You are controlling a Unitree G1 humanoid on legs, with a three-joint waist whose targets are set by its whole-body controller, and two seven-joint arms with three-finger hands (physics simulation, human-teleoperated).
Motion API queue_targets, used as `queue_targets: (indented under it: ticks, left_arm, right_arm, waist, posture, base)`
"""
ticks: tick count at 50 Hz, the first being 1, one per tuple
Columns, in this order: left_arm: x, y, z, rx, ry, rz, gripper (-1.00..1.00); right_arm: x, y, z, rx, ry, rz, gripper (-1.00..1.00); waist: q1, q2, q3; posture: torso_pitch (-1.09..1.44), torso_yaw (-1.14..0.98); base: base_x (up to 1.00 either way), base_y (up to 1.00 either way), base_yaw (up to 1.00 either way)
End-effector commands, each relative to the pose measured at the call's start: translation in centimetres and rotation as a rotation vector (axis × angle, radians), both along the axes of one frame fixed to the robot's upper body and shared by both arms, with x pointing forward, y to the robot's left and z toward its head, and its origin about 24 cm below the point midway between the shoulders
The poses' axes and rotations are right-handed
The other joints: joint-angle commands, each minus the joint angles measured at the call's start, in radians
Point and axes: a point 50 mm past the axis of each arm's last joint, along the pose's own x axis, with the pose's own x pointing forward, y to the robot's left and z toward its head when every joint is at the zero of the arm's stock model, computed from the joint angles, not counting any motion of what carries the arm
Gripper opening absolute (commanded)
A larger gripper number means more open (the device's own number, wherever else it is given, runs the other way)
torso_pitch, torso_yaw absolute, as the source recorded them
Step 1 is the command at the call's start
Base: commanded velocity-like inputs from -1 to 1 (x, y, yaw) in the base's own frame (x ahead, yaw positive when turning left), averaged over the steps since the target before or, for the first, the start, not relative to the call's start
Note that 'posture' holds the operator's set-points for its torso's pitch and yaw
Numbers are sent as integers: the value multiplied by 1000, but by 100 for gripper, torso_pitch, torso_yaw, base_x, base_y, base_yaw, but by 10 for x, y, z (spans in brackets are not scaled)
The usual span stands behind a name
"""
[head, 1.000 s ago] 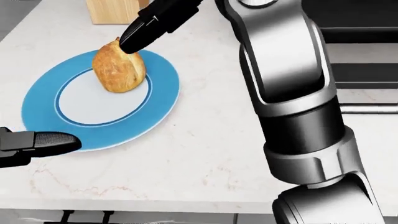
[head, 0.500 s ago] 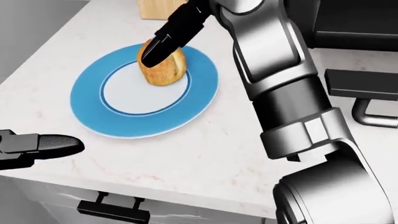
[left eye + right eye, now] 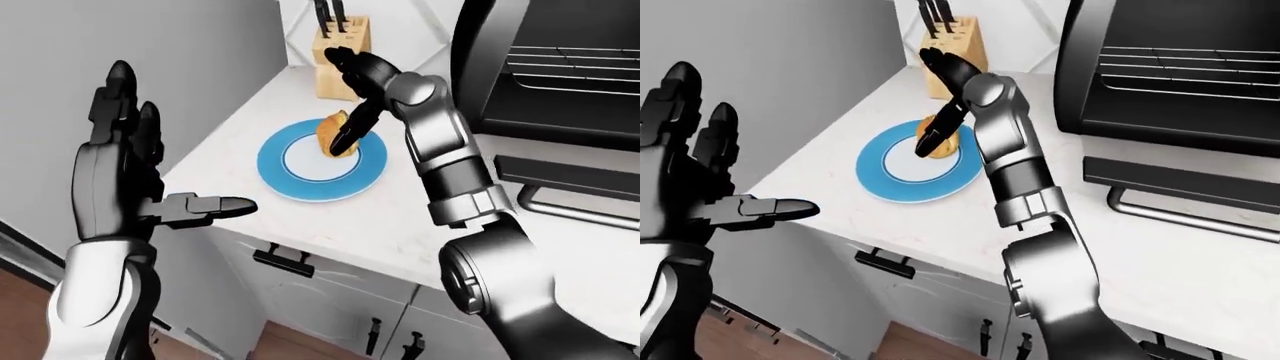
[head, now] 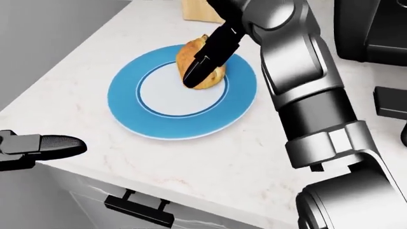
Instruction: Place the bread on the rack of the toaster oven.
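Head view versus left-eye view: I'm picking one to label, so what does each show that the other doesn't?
Only the head view shows the bread and plate close up. Only the left-eye view shows the toaster oven with its rack, its lowered door, the knife block and the whole open left hand. Both show the right hand with fingers across the bread on the counter.

camera shifted left, plate (image 4: pixel 137 119) now further right

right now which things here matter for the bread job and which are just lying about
For the job: bread; toaster oven with its rack; right hand, fingers over the bread.
Just there: blue plate; knife block; left hand, open.
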Motion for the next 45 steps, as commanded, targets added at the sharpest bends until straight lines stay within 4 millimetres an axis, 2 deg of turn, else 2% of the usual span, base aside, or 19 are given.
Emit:
queue_targets:
  ticks: [1,5,11,17,22,45]
  left_arm:
    - [-4,-1,11,17,-71,2,100]
    - [-4,-1,12,21,-70,4,100]
    - [-4,-2,13,23,-71,4,100]
    - [-4,-2,11,22,-69,5,100]
    - [-5,-1,10,20,-68,6,100]
    - [-4,0,8,20,-68,9,100]
  right_arm:
    - [-10,3,22,2,-86,11,100]
    - [-24,0,19,-8,-77,8,100]
    - [-27,-4,15,-19,-68,1,100]
    - [-6,-9,14,-31,-54,-16,100]
    - [5,-11,10,-48,-37,-22,100]
    - [13,-20,-3,-78,-18,-84,100]
  waist:
    - [2,1,-25]
    - [12,-5,-24]
    - [21,-6,-26]
    - [21,-3,-33]
    - [24,-3,-34]
    - [39,-5,-36]
  posture:
    - [0,46]
    - [0,46]
    - [0,46]
    - [0,46]
    - [0,46]
    - [0,46]
  base:
    - [0,0,0]
    - [0,0,0]
    - [0,0,0]
    - [0,0,0]
    - [0,0,0]
    - [0,0,0]
